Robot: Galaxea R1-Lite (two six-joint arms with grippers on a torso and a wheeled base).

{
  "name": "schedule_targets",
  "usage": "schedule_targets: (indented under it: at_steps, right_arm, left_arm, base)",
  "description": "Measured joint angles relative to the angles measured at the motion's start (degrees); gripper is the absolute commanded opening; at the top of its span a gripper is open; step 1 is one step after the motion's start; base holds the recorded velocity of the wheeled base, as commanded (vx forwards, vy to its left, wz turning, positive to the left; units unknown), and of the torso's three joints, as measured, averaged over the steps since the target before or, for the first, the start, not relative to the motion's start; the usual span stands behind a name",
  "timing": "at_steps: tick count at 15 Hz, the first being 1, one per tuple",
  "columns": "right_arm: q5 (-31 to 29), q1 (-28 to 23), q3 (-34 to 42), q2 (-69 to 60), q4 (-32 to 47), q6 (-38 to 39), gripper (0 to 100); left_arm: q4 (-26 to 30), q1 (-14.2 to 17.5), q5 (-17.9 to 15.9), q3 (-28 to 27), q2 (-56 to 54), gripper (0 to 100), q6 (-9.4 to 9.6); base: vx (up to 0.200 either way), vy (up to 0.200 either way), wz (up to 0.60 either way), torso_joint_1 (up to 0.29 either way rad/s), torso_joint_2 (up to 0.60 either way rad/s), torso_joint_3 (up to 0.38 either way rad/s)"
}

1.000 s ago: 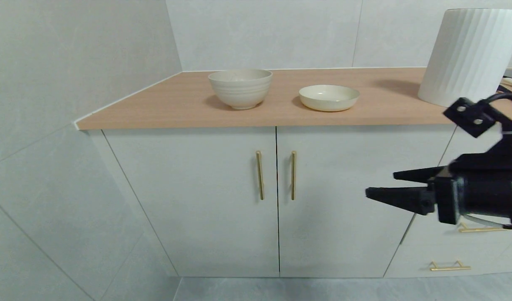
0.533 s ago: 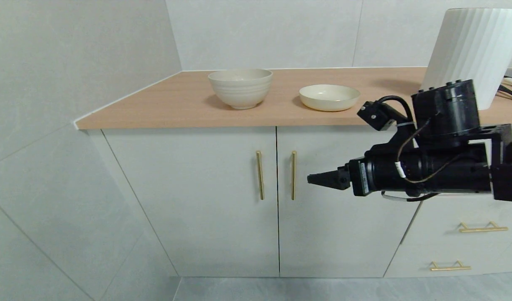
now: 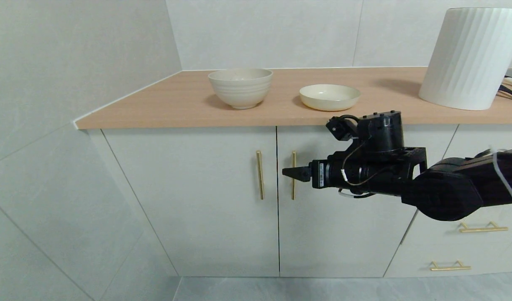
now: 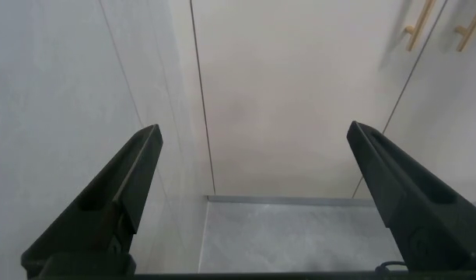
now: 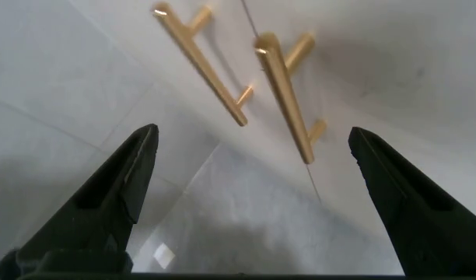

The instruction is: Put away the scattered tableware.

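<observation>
While the right tool (image 3: 288, 172) is held level, its tip just beside the brass handle (image 3: 293, 175) of the right-hand door (image 3: 335, 234), its fingers are recorded as spread wide, grasping nothing. The left tool (image 4: 253, 194) is likewise released, faced toward the cabinet. A ribbed bowl (image 3: 240, 88) and a shallow dish (image 3: 329, 97) are set upright and apart on the worktop (image 3: 172, 108), with a white fluted container (image 3: 469, 58) farther right.

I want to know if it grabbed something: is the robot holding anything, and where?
Nothing. The right gripper is open near the gold handle; the left gripper is open and empty.
</observation>
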Motion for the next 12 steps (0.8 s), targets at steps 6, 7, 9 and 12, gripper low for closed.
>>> schedule_targets:
  at_steps: [6, 7, 9, 12]
  right_arm:
    - [-0.95, 1.51, -0.02, 4.72, -5.91, 1.54, 100]
    - [-1.12, 1.68, -0.15, 5.34, -6.33, 1.65, 100]
    - [-1.23, 2.01, -0.37, 6.36, -9.28, 2.88, 100]
    - [-3.5, 3.0, -0.45, 8.18, -14.09, 4.27, 100]
  left_arm:
    - [0.0, 0.0, 0.0, 0.0, 0.0, 100, 0.02]
    - [0.0, 0.0, -0.02, 0.0, 0.0, 100, 0.02]
    - [0.0, 0.0, 0.0, 0.0, 0.0, 100, 0.0]
    - [0.0, 0.0, 0.0, 0.0, 0.0, 100, 0.0]
  base:
    - [0.0, 0.0, 0.0, 0.0, 0.0, 0.0]
    - [0.0, 0.0, 0.0, 0.0, 0.0, 0.0]
    - [0.0, 0.0, 0.0, 0.0, 0.0, 0.0]
    - [0.0, 0.0, 0.0, 0.0, 0.0, 0.0]
